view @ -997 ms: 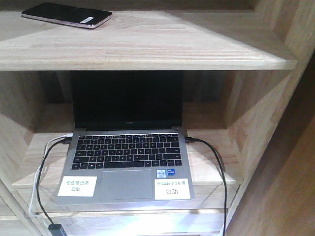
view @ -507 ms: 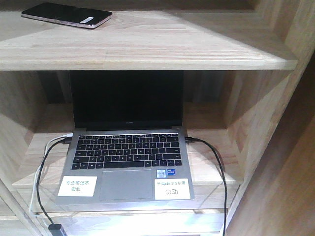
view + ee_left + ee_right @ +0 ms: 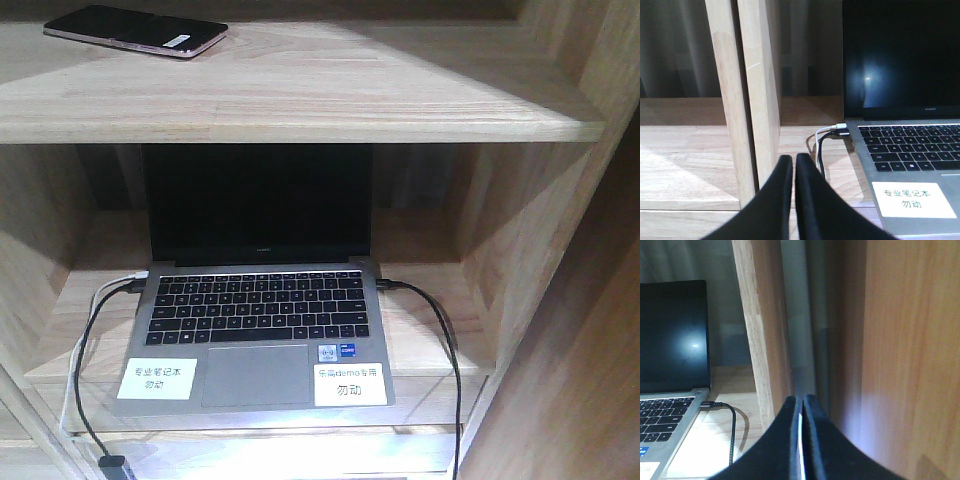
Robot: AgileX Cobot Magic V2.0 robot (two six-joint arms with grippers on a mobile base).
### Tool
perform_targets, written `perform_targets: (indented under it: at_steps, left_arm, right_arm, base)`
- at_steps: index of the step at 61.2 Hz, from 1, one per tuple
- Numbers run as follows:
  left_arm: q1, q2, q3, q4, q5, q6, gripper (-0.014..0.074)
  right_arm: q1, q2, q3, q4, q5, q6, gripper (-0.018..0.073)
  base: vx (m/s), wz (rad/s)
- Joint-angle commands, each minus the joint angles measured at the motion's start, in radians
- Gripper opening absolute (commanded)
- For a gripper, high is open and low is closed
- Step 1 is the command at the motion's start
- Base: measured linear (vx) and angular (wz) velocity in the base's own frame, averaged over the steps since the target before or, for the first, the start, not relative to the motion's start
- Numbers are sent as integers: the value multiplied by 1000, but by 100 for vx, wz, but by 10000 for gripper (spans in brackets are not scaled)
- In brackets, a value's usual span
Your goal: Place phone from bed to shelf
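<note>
we find the phone (image 3: 135, 31) flat on the shelf (image 3: 330, 95), above both claws; left claw (image 3: 794, 170) and right claw (image 3: 801, 412) closed, empty. task looks done.

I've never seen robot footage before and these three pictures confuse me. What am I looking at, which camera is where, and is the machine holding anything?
This is a two-armed robot on a mobile base, facing a wooden shelf. The front-facing picture looks straight at the shelf. On its upper board lies a black phone, flat, near the left end. On the board below sits an open grey laptop with a dark screen and cables plugged into both sides.

The other two pictures come from cameras on the robot's wrists. The black wedge at the bottom of each is that arm's gripper. The left gripper points at a shelf upright, with the laptop to its right. The right gripper points at another upright, laptop to its left. Both grippers are closed and hold nothing. The phone rests on the shelf, clear of both.
</note>
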Motion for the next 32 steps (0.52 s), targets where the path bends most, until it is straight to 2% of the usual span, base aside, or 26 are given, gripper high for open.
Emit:
perform_targets:
  at_steps: [1, 32]
  left_arm:
    - [1, -6, 2, -6, -73, -4, 1]
    - [1, -6, 2, -6, -73, -4, 1]
  right_arm:
    - [-2, -6, 8, -20, -73, 2, -4]
    - [-2, -6, 8, -20, -73, 2, -4]
  base:
    - [0, 0]
    - [0, 0]
